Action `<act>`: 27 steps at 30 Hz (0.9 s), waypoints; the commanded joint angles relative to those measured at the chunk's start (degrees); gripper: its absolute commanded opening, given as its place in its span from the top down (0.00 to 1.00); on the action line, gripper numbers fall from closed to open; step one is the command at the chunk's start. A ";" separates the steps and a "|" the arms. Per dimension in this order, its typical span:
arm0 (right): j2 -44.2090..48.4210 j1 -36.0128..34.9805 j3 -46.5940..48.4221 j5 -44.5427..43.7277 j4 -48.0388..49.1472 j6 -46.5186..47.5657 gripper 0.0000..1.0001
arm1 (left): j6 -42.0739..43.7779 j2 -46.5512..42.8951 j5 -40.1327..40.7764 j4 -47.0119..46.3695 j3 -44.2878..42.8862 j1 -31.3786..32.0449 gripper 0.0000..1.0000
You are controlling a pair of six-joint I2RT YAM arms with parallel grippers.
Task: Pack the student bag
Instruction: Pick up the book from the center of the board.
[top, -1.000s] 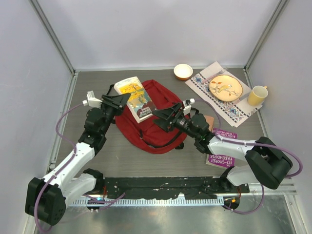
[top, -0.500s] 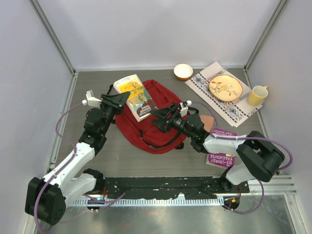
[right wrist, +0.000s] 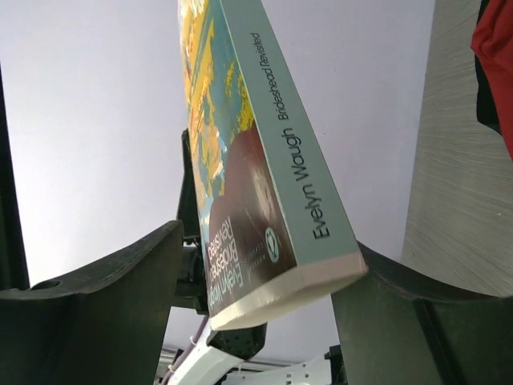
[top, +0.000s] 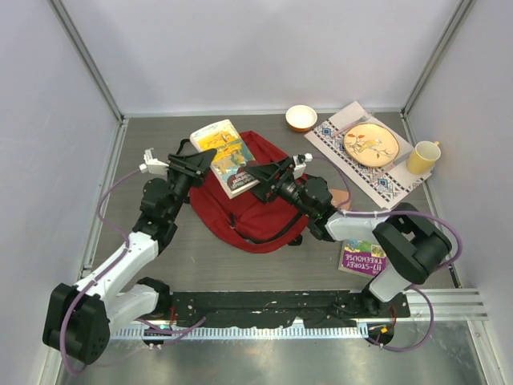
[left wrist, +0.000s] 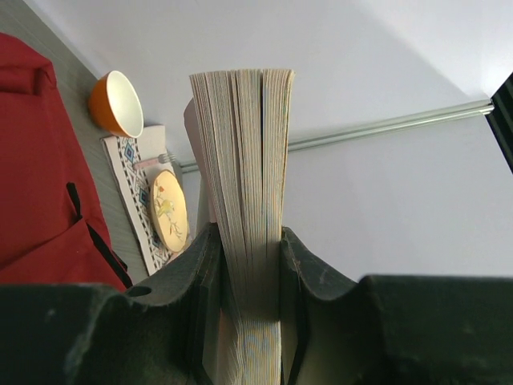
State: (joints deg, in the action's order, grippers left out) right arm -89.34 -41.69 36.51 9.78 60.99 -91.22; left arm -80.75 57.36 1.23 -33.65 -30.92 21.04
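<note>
The left gripper (left wrist: 248, 241) is clamped partway closed on the page edges of a paperback (left wrist: 244, 152), holding it lifted above the far left part of the student bag (top: 260, 216); the grip on the open side leaves the spine free to be taken. The right gripper (right wrist: 256, 277) stands wide, one finger on each side of the book's near end with the spine (right wrist: 296, 168) facing its camera; it has hold of nothing, and looks placed to take the book over or steady it. Whether its right finger touches the corner I cannot tell.

The paperback's (top: 228, 156) long axis runs from far left to near right. The bag lies flat on the table (top: 160, 257) between the two arms, left of centre; its long axis also runs roughly from far left to near right, black straps (top: 282, 233) showing at the near right side. No open mouth shows, so a way in likely has to be found first.
</note>
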 commanded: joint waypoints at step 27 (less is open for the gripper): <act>-2.94 7.67 1.19 16.76 21.16 -8.79 0.99 | 4.02 10.39 -20.03 -12.67 -3.53 -1.35 0.14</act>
State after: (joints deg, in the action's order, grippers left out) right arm -92.05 -35.09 36.95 21.61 66.98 -95.44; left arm -77.43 65.60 -11.09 -39.07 -31.40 20.18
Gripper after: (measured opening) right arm 0.324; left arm 0.850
